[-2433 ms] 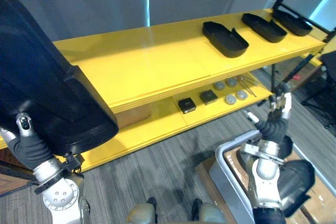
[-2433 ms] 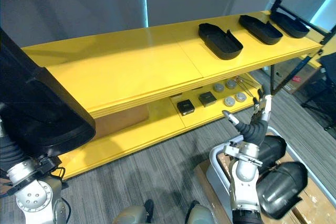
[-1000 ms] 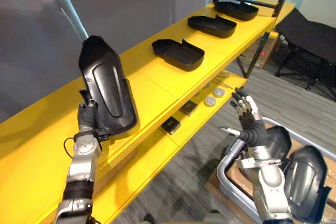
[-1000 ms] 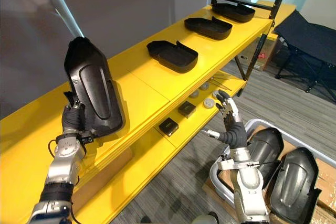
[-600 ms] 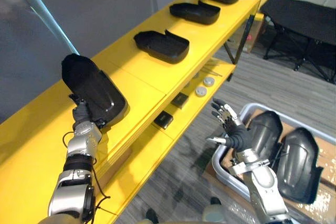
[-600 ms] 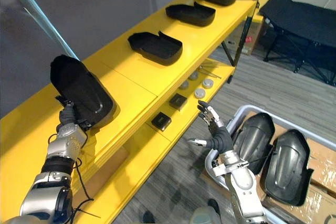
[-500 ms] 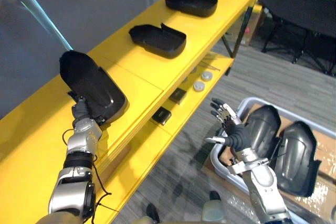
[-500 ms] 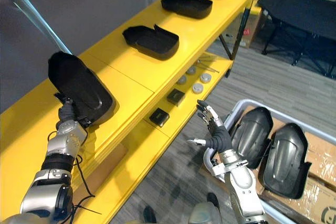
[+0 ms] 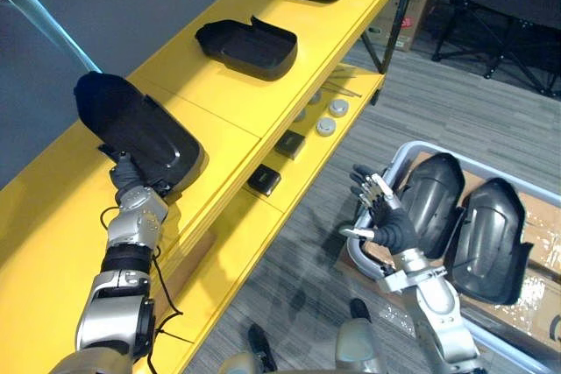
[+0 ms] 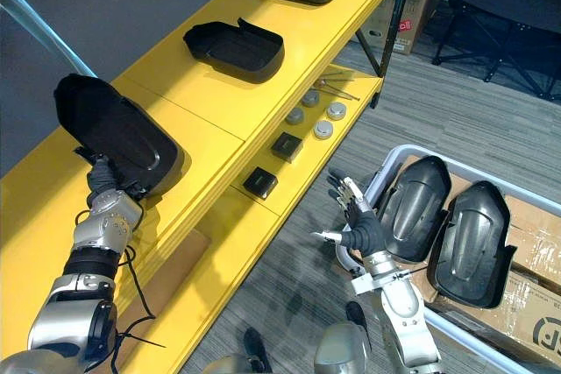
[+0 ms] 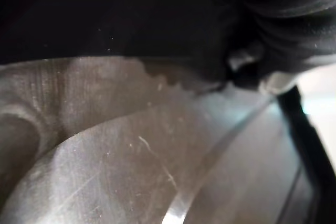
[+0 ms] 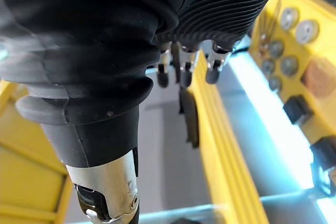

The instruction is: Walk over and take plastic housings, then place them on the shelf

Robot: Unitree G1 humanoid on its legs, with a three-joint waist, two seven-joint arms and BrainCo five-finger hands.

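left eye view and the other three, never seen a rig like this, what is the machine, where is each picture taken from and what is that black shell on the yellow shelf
This is a humanoid robot with two arms. The two wide pictures come from a stereo camera in its head, looking down; the two close ones come from cameras on its wrists. Before it stands a yellow shelf. Its left hand is at the lower end of a black plastic housing tilted on the top board; the grip itself is hidden. Further along lie more housings. The right hand hangs open, holding nothing, beside a grey bin with two further housings.
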